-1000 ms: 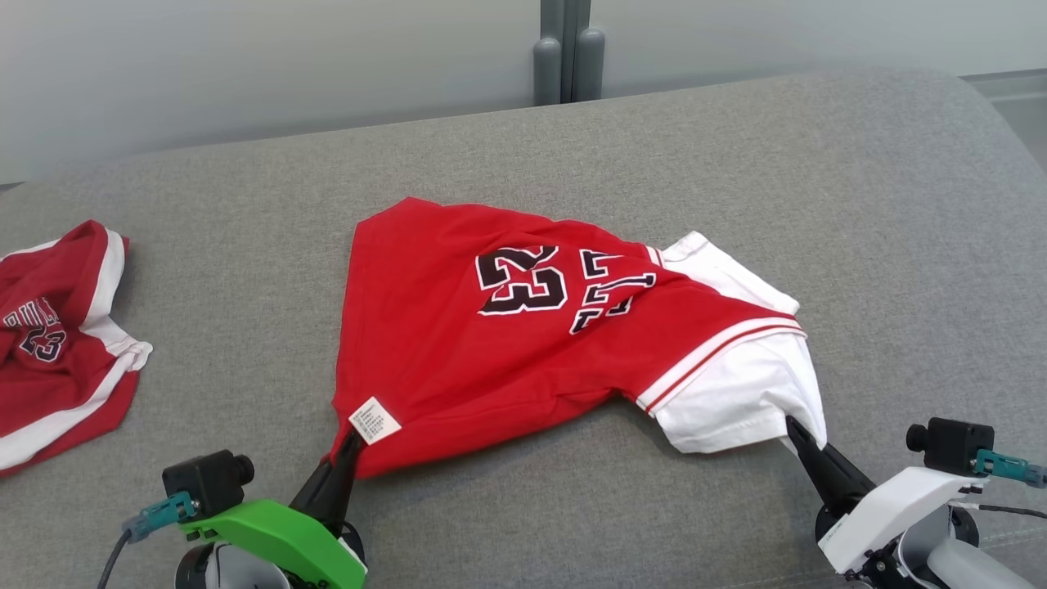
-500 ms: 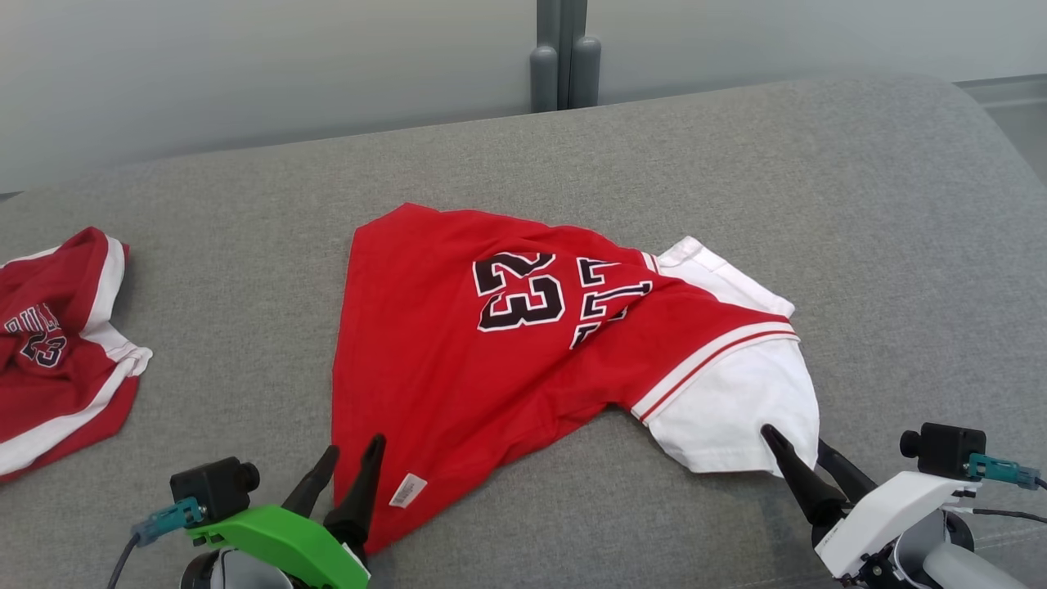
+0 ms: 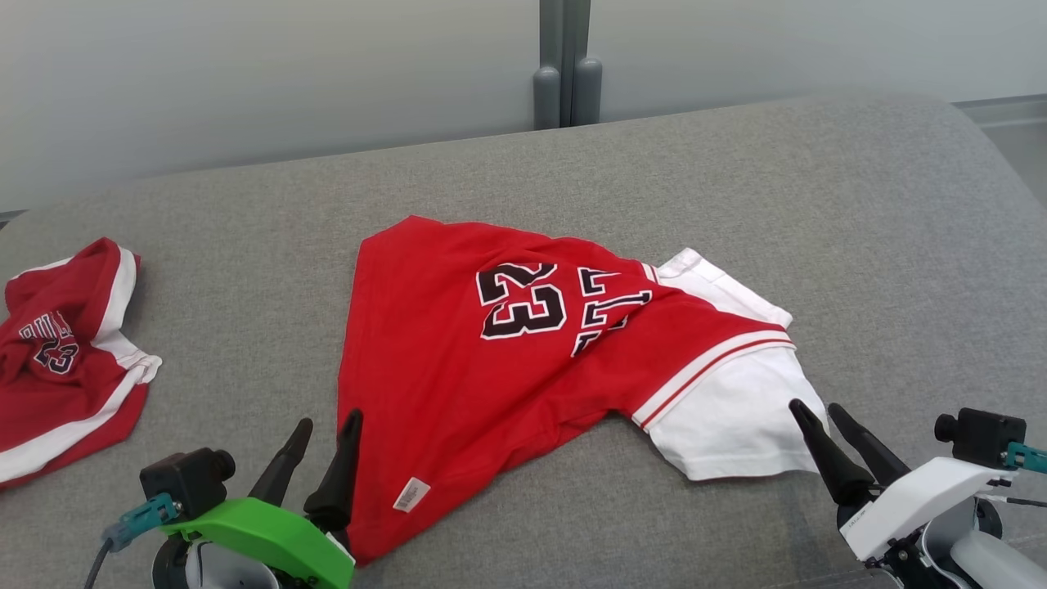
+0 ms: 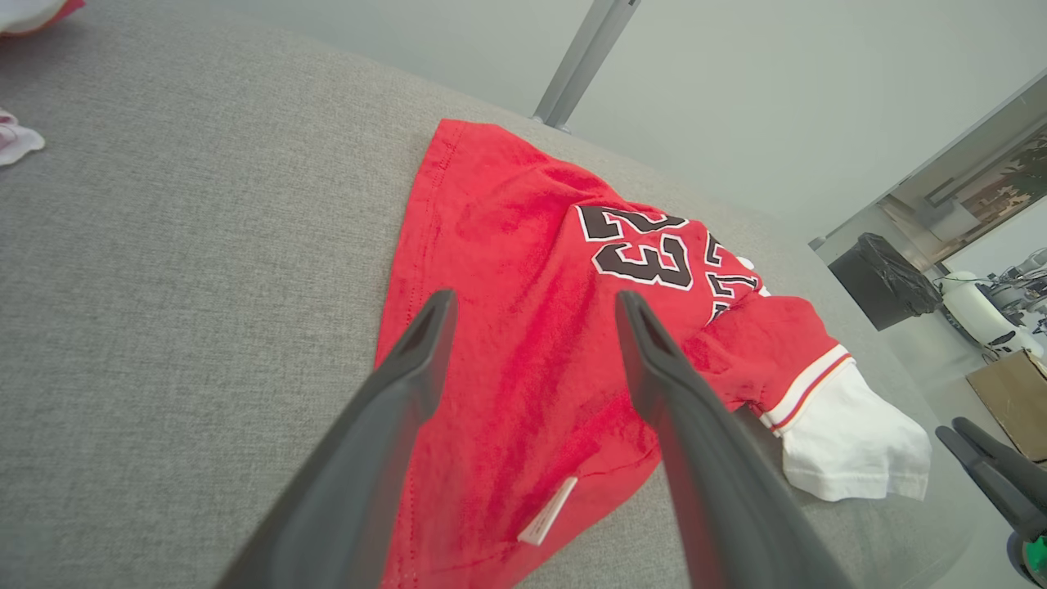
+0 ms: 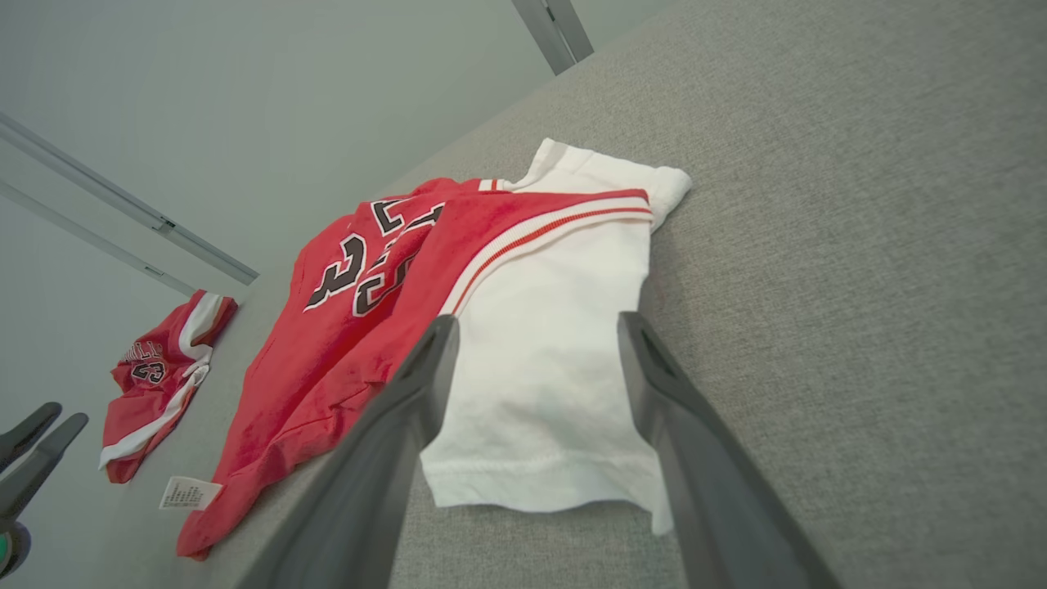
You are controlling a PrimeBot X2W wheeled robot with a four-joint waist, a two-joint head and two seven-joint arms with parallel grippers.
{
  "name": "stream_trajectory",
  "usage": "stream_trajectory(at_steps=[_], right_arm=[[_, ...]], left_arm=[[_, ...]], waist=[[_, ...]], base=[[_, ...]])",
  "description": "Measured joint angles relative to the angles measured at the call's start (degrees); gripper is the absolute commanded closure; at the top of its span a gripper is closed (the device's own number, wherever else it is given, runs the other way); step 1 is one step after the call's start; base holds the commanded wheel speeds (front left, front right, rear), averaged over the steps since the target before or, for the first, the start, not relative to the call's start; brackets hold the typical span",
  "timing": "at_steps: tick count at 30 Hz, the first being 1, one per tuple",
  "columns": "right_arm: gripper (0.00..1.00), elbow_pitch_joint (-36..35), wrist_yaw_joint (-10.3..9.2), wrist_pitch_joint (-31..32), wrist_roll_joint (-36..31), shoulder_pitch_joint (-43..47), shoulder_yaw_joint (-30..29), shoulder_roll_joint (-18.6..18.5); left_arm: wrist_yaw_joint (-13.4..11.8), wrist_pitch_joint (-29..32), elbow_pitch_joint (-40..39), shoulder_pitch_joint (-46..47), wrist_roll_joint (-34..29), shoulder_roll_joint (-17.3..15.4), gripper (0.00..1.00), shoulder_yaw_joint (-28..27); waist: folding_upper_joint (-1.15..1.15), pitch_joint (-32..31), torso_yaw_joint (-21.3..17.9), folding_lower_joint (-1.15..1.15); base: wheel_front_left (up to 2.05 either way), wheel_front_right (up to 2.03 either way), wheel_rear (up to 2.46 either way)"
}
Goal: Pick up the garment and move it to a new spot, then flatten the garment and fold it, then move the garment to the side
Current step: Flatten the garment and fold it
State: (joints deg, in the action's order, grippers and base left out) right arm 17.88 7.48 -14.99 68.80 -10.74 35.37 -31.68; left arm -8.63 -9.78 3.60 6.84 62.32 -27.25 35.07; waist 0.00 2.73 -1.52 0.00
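Observation:
The garment [image 3: 491, 368] is a red jersey with a black "23" and white sleeves, lying crumpled and partly folded over on the grey cushioned surface [image 3: 736, 188]. My left gripper [image 3: 329, 419] stands open just at the jersey's near left hem, close to the white label [image 3: 411, 494], holding nothing. My right gripper [image 3: 813, 406] is open beside the near white sleeve [image 3: 736, 417], also holding nothing. The left wrist view looks between the open left gripper [image 4: 536, 296] onto the red cloth [image 4: 507, 270]. The right wrist view shows the open right gripper [image 5: 537, 319] above the white sleeve [image 5: 540, 393].
A second red-and-white garment [image 3: 65, 360] lies bunched at the far left of the surface. A grey post [image 3: 564, 74] and a pale wall stand behind the rear edge. Bare grey surface stretches to the right and behind the jersey.
Both grippers have opened and let go of the jersey. Its near hem corner and white sleeve have dropped flat onto the surface. The head camera has shifted slightly.

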Motion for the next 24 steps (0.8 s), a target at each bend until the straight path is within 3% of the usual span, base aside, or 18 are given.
stream_trajectory(at_steps=[11,16,24], right_arm=[[0.0,-2.3,0.0,0.0,-3.3,6.4,-4.5,0.0],[0.0,-5.6,0.0,0.0,-6.5,6.6,-9.8,2.9],[0.0,-13.4,0.0,-0.1,-17.8,7.1,-18.6,6.5]], left_arm=[[-2.1,-3.7,-1.8,-3.2,-1.3,1.3,0.0,-2.0],[-3.4,-4.8,-3.0,-4.7,-1.8,2.4,0.0,-5.3],[-5.8,-5.2,-6.5,-5.1,-11.3,2.7,0.0,-10.0]], waist=[[0.0,0.0,0.6,0.0],[0.0,0.4,0.2,0.0],[0.0,0.2,0.4,0.0]], base=[[0.0,0.0,0.0],[0.0,0.0,0.0],[0.0,0.0,0.0]])
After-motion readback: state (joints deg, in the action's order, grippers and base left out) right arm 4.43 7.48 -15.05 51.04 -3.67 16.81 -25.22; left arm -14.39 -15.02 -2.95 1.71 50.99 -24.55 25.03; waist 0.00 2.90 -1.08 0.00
